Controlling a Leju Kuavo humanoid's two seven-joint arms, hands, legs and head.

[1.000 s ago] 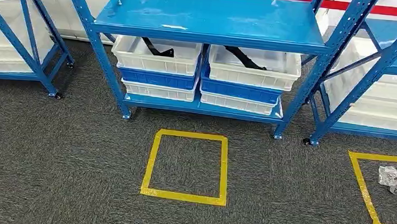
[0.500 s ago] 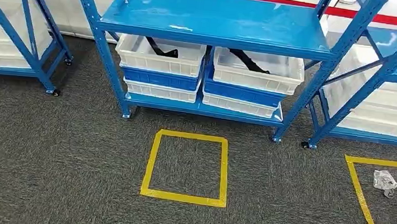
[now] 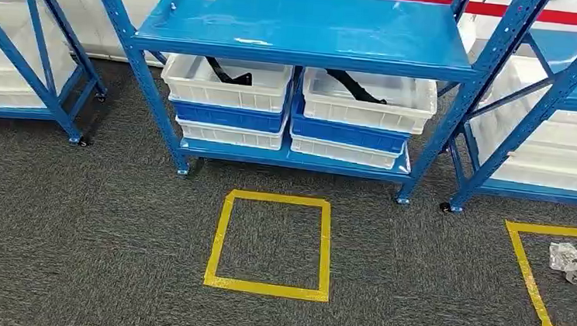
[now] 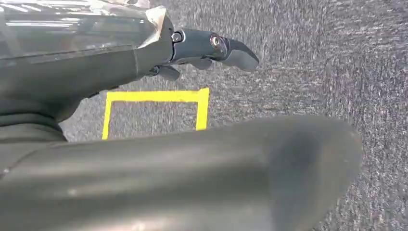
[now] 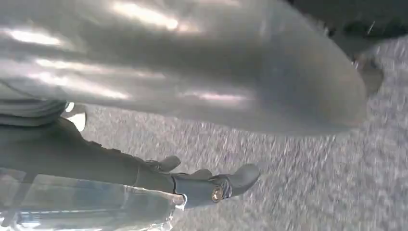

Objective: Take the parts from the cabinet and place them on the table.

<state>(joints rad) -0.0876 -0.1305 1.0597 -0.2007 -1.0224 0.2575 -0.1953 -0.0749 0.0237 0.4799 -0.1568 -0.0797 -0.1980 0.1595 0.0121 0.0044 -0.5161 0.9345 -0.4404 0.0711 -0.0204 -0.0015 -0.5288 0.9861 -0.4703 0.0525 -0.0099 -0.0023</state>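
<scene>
**Blue racks, white bins, hands idle over the carpet**

At the far left stands a blue steel rack (image 3: 37,50) with slanted braces and small castors, pale crates on its low shelf. In the centre is the cabinet (image 3: 304,24) — a glossy blue shelf on perforated uprights. Beneath it sit two stacks of ribbed plastic bins: the left white bin (image 3: 228,82) and the right white bin (image 3: 368,99), each on top of a blue one and another white one. The parts lie in these top bins — a dark, bent strap-like part (image 3: 229,71) in the left, another black part (image 3: 356,86) in the right.

Nearer, on coarse grey carpet, a square of yellow tape (image 3: 271,243) is stuck down. To the right, a second taped outline (image 3: 529,275) holds crumpled clear wrappers (image 3: 567,259).

The left hand (image 4: 202,50) hangs above the carpet, fingers loosely extended, holding nothing. The right hand (image 5: 211,185) likewise — fingers apart, empty.
</scene>
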